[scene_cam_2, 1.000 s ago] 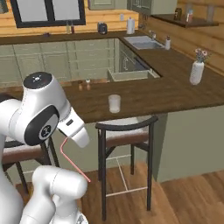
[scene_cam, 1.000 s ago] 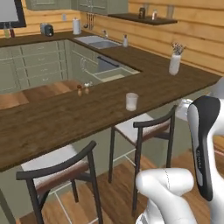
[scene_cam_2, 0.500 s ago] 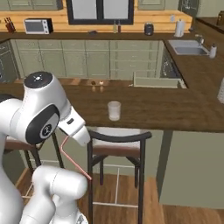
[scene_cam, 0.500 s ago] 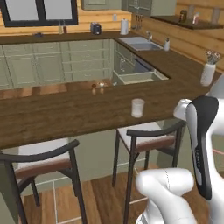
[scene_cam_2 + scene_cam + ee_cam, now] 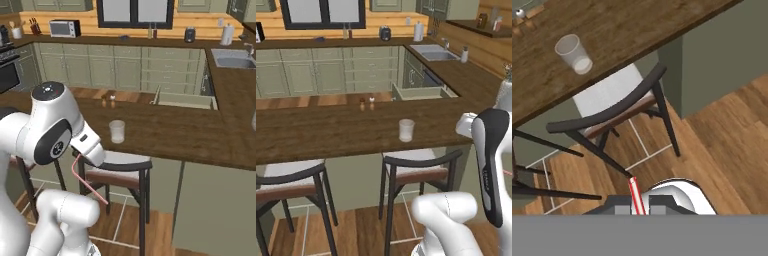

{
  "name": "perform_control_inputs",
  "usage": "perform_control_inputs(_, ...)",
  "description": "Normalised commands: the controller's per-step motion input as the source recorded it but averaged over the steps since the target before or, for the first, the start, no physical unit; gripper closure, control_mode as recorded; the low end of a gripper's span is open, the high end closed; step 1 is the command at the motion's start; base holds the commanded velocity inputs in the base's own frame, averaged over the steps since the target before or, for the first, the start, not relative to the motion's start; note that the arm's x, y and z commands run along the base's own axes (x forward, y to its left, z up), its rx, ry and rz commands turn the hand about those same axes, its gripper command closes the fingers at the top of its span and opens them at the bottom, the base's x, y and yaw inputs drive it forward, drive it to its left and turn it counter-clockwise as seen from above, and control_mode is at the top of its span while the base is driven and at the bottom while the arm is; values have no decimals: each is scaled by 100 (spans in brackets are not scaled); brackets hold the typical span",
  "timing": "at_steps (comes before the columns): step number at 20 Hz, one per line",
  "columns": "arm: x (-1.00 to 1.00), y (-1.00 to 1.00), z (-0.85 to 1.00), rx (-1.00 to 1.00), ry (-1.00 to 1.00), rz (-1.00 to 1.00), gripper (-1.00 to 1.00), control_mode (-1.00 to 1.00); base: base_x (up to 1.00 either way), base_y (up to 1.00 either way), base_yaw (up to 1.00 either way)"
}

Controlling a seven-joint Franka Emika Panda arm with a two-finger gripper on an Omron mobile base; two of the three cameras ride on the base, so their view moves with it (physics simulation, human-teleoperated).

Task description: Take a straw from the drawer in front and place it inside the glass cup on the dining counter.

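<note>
My gripper (image 5: 638, 206) is pinched tight on the straw (image 5: 635, 196), whose pink-red tip rises between my two dark fingertips in the hand view. From the right base camera, a thin pink line runs down below my wrist, which looks like the rest of the straw hanging low beside my own body. The glass cup (image 5: 406, 130) stands upright on the dining counter (image 5: 316, 135), close to its near long edge and roughly midway along it, above a dark-framed stool (image 5: 416, 167). The drawer (image 5: 423, 92) juts open past the counter's far edge.

I judge the straw to be nearly weightless, slim and somewhat slick, likely to pivot or slide in a grip this narrow; holding near one end leaves a long free length to steer into the rim. The cup looks light and easily tipped, so a nudge against its wall could knock it toward the edge.
</note>
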Motion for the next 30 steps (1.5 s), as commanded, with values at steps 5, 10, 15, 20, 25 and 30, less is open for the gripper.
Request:
perform_control_inputs(5,0,0,0,0,0,0,100,100,83,-10,12)
perform_control_inputs(10,0,0,0,0,0,0,100,100,86,-18,18)
perform_control_inputs(15,25,-6,10,1,0,13,100,-100,47,-7,19)
perform_control_inputs(20,45,-3,64,15,0,30,100,-100,0,0,0)
perform_control_inputs(25,47,0,65,32,0,20,100,-100,0,0,0)
perform_control_inputs(30,73,7,29,39,6,6,100,-100,0,0,0)
